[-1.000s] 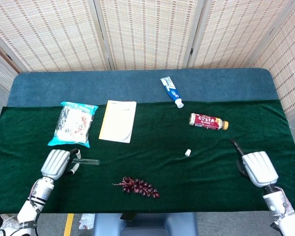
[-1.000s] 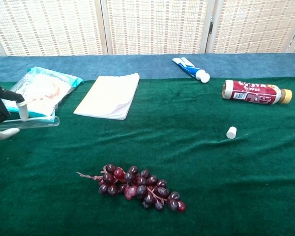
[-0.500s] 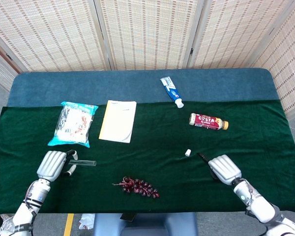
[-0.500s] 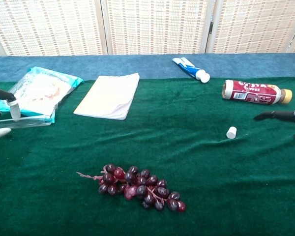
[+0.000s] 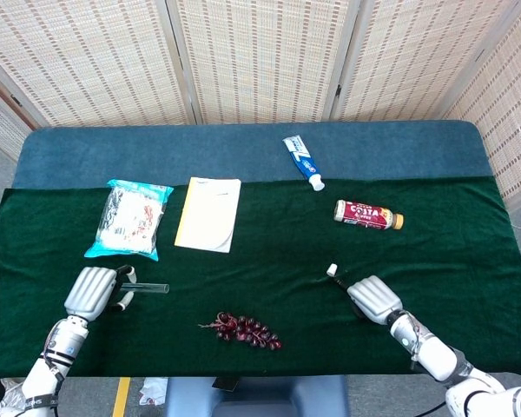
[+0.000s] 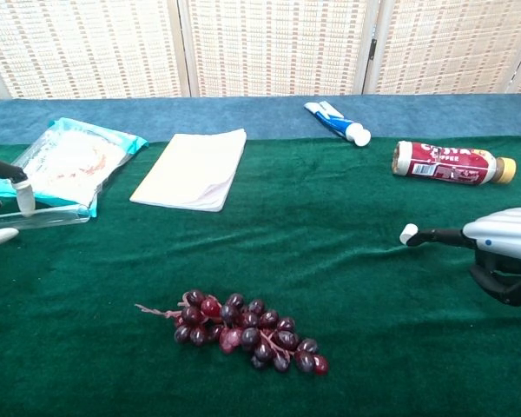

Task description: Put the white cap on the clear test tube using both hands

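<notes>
Since half a second ago the right hand [image 5: 371,299] has slid left toward the white cap [image 5: 332,270], and one fingertip [image 6: 414,235] now touches it; nothing is gripped, the fingers apart. Low on the left of the frame, the left hand [image 5: 93,291] holds the clear test tube [image 5: 148,287] at one end, the tube lying almost level just above the green cloth [image 5: 269,261] on the desk. A push from that finger could roll the small cap away. The smooth tube might also slip or tilt.
</notes>
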You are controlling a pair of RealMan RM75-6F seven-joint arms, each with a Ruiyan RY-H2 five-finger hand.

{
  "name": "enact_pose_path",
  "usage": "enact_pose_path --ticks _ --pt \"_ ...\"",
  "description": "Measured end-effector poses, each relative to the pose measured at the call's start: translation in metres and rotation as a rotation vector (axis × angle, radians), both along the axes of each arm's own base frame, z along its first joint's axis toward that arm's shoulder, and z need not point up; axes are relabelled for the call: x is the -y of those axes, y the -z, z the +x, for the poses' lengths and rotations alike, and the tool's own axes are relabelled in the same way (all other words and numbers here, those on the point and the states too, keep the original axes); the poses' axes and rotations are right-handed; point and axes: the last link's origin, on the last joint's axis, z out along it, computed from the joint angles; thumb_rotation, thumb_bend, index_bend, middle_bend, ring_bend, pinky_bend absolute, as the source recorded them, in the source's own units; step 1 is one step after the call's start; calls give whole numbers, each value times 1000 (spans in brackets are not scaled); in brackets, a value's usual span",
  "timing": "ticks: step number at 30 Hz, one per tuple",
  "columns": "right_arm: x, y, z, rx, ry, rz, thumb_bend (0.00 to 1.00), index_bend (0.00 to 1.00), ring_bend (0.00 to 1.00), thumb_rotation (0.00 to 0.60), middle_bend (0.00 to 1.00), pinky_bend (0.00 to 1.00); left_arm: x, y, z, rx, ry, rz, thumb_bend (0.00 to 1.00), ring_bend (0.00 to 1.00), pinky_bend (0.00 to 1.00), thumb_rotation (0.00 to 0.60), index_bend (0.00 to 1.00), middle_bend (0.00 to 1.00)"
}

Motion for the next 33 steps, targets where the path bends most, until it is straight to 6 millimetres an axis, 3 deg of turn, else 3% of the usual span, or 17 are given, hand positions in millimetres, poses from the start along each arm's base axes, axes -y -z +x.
enact_pose_path --ticks 10,33 --pt "12 3 0 -7 12 -19 934 16 1000 600 948 1000 1 1 -3 -3 -10 -2 503 899 844 600 658 971" --pt "19 -17 -9 -5 50 -111 935 16 1000 600 948 1000 -1 4 -4 -10 -25 -10 503 900 844 600 659 971"
